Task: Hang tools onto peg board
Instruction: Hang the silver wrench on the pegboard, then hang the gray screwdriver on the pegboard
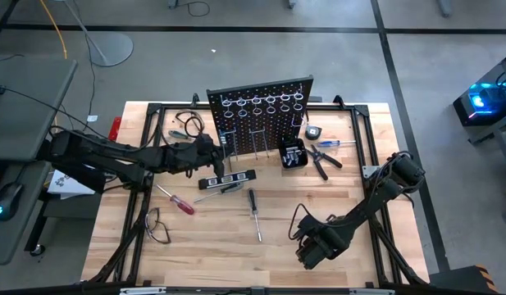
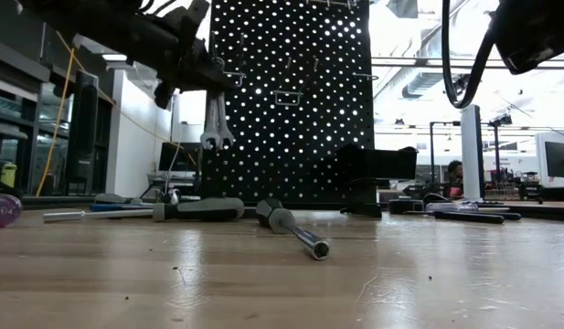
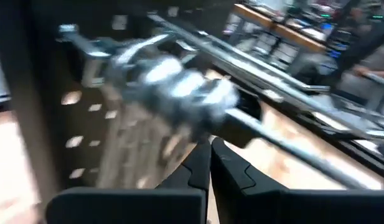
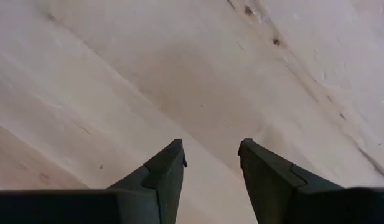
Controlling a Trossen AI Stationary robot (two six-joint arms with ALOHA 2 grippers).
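Note:
The black peg board (image 1: 261, 115) (image 2: 291, 100) stands upright at the table's far middle, with a row of silver rings (image 1: 261, 102) and thin hooks. My left gripper (image 1: 208, 152) (image 3: 210, 149) is shut just in front of the board's left part. A silver wrench (image 2: 216, 121) hangs below it, seen as a blurred silver shape (image 3: 179, 90) in the left wrist view. My right gripper (image 1: 312, 246) (image 4: 210, 162) points down, open, over bare wood near the front right. Other tools lie on the table. My left gripper holds nothing, reaching nearly level from the table's left. The wrench hangs upright on a hook of the board, its open jaw end (image 2: 216, 140) down and clear of the table.
On the wood lie a red-handled screwdriver (image 1: 179, 201), a dark-handled screwdriver (image 1: 254, 211), a black bar (image 1: 228, 178), clear glasses (image 1: 157, 225), dark pliers (image 1: 322, 160), a blue-handled screwdriver (image 1: 333, 143) and a small black box (image 1: 293, 153). Free room lies along the near edge.

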